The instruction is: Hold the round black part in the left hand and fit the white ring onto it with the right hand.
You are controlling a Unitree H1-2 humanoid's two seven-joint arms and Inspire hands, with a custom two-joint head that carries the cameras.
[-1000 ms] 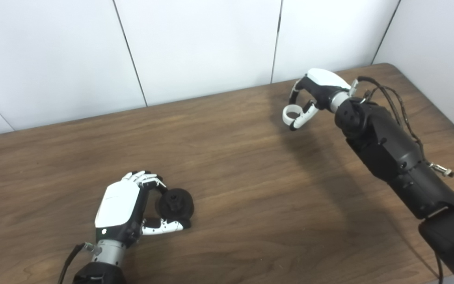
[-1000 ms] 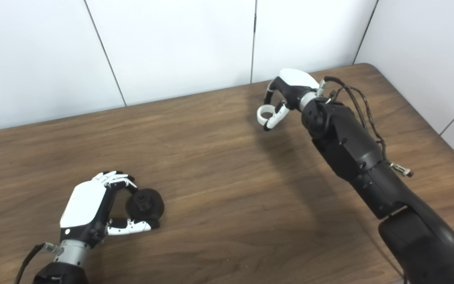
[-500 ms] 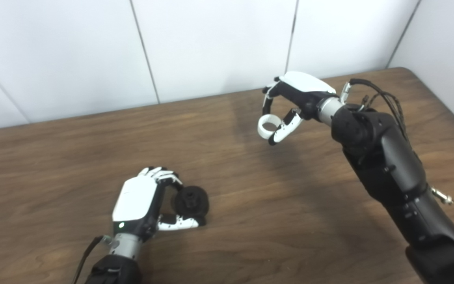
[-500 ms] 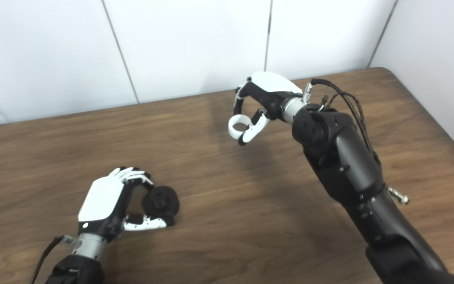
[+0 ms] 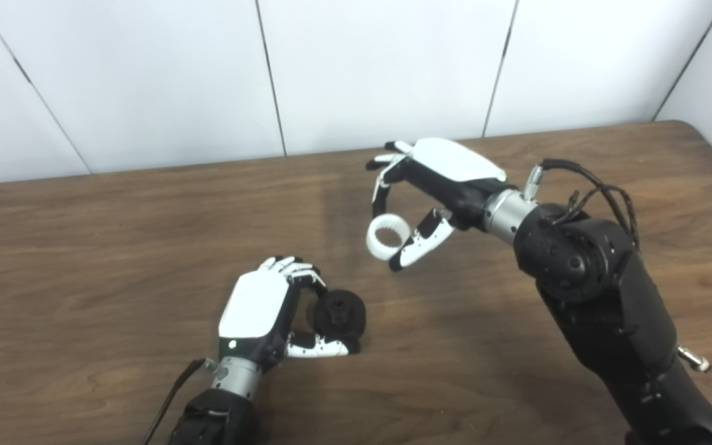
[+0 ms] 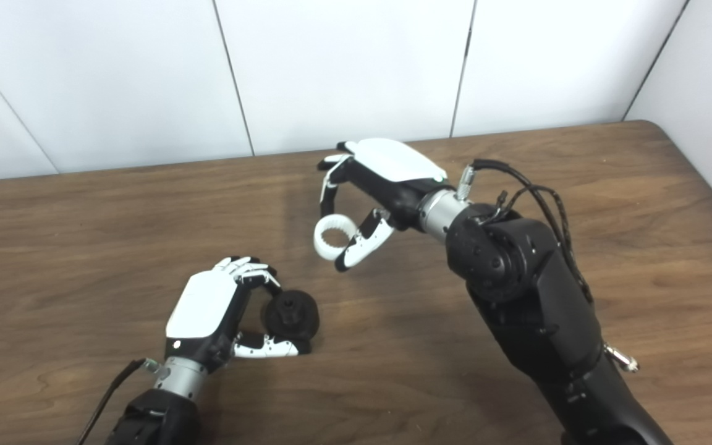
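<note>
1. The left hand (image 5: 256,309) grips the round black part (image 5: 339,314) low over the wooden table (image 5: 84,247).
2. The right hand (image 5: 436,179) pinches the white ring (image 5: 387,235), raised at one o'clock from the part, well apart.
3. No readable writing shows.

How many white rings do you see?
1. The white ring is up in the air, pinched in the right hand, above the table. The left hand holds only the black part. None seems hidden.
</note>
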